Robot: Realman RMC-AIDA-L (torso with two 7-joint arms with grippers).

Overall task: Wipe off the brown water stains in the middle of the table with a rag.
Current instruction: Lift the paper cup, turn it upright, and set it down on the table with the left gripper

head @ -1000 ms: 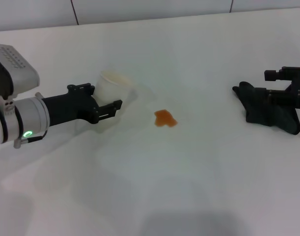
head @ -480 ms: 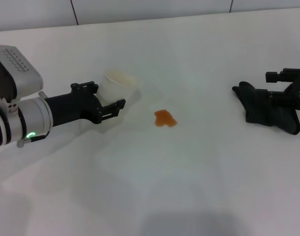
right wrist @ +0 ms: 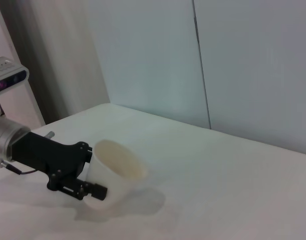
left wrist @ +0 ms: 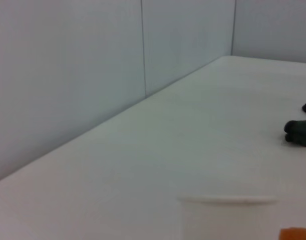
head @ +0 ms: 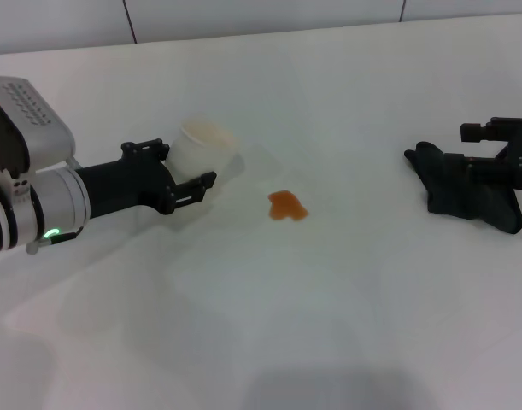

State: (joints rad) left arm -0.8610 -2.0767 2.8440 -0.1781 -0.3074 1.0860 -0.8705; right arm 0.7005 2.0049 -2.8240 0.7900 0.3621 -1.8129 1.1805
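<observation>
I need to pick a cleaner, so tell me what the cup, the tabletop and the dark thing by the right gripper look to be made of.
The cup, held by the left gripper, looks like thin matte plastic or paper: pale, no shine. The table looks like smooth white laminate, with soft shadows. The rag beside the right gripper seems to be soft dark cloth, bunched in folds.

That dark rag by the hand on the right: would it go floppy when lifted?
Probably. The rag lies bunched in soft folds on the table, so it should droop and seem light. The right hand sits at it.
</observation>
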